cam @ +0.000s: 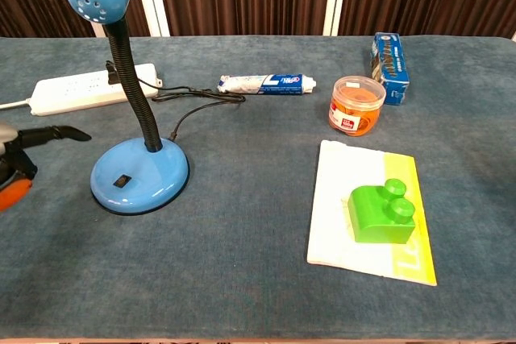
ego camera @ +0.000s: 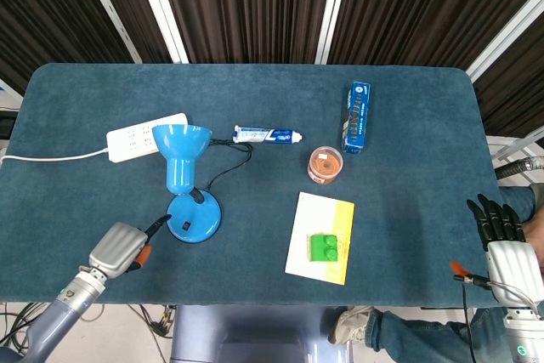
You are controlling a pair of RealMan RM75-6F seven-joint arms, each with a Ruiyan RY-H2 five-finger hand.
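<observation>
**Left robot hand closes in on the desk lamp**

The left robot hand sits over the front left of the blue surface, just beside the round base of the blue lamp. It holds nothing; one dark finger points toward the base without touching it, and how the other fingers lie cannot be told. The lamp stands upright, its shade tipped up, its cord running back to the white power strip.

The right robot hand hangs at the front right edge, fingers apart and empty, well away from everything.

Judged from this, the step in hand is the approach to the lamp, most likely its base, where a small switch shows in the chest view. The next move would call for a short, careful reach to the right, with the pointing finger brought down on the base and not against the thin neck, which could tip the lamp.

Further right lie a toothpaste tube, an orange jar, a blue box and a green block resting on a white and yellow card.
</observation>
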